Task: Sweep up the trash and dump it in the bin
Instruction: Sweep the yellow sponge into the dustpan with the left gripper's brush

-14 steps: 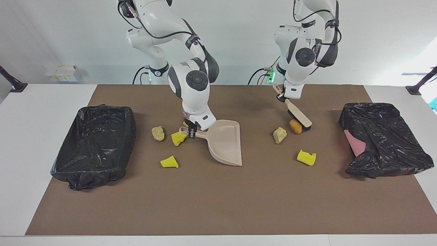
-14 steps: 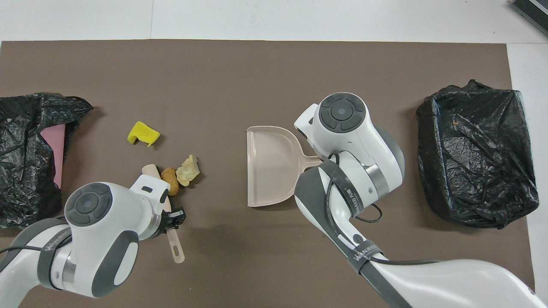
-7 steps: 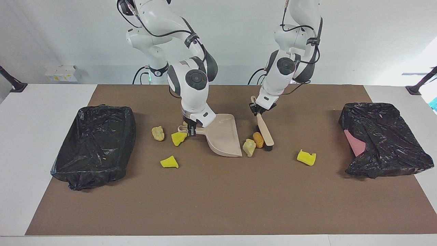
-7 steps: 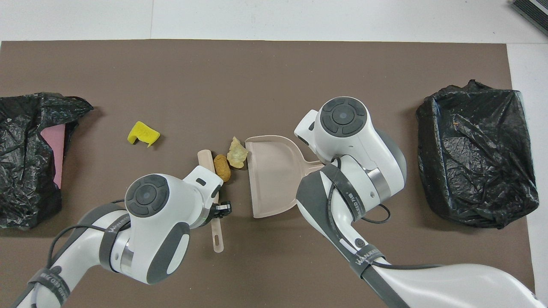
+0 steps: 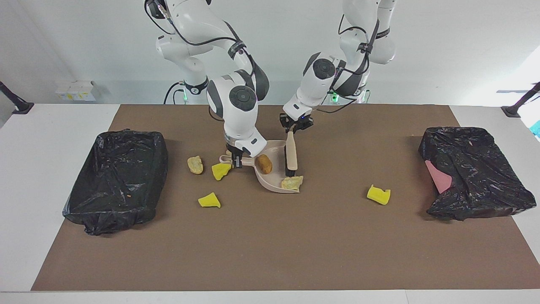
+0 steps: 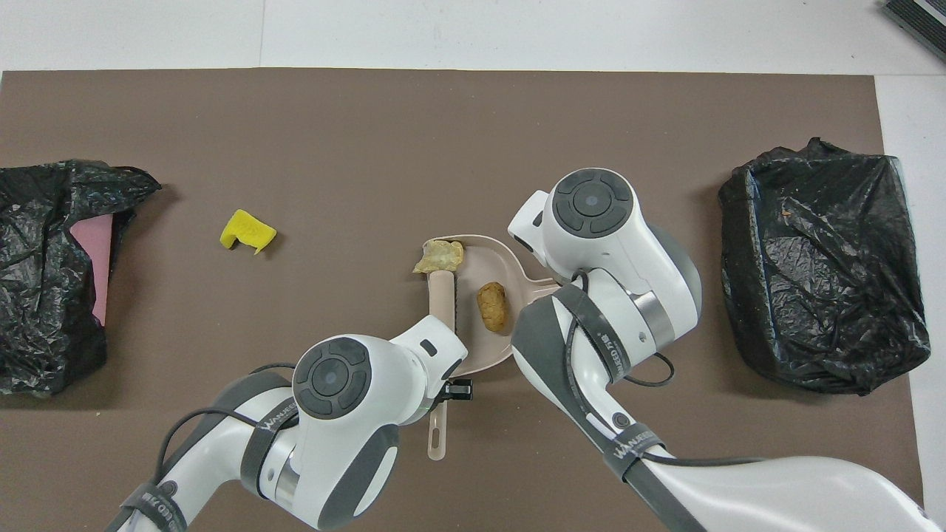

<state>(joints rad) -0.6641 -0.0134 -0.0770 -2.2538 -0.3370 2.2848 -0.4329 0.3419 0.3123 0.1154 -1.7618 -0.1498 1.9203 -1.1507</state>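
The dustpan point(image 5: 276, 171) is held flat on the worktop by its handle, the right hand point(image 5: 236, 162) clamped on it. The brush point(image 5: 290, 158), gripped shut in the left hand point(image 5: 293, 126), lies lengthwise across the dustpan's mouth. An orange-brown lump point(image 5: 264, 164) sits inside; a beige chunk point(image 5: 292, 183) straddles the lip. Three pieces point(image 5: 209, 200) lie past the dustpan's handle, fully hidden overhead.
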